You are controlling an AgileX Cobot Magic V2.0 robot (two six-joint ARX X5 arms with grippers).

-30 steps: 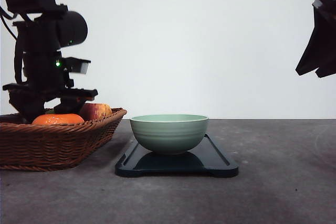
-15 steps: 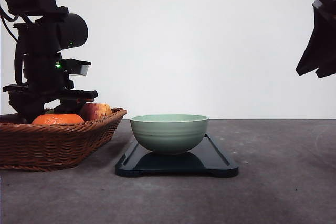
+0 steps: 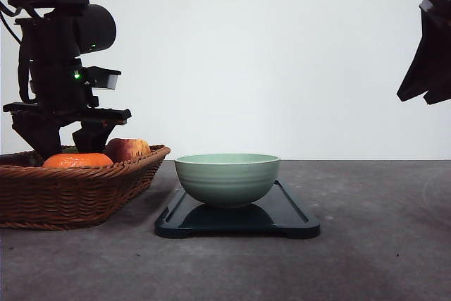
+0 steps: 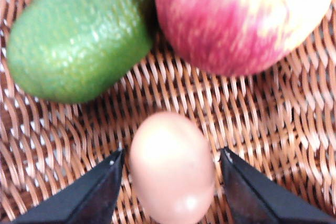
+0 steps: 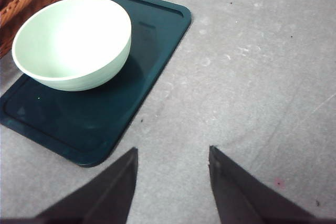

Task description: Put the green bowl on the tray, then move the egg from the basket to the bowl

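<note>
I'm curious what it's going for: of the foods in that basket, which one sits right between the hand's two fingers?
The pale egg. It sits between the left hand's dark fingers, while the green avocado and red apple lie beyond them.

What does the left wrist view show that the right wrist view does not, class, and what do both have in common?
Left wrist view alone: the egg between the left hand's two fingers, with an avocado lying on the weave.

Right wrist view alone: the green bowl, empty, standing on the tray, with the grey table around it and the right hand open above the table.

Both: the wicker basket and the apple, plus a pair of dark fingers.
</note>
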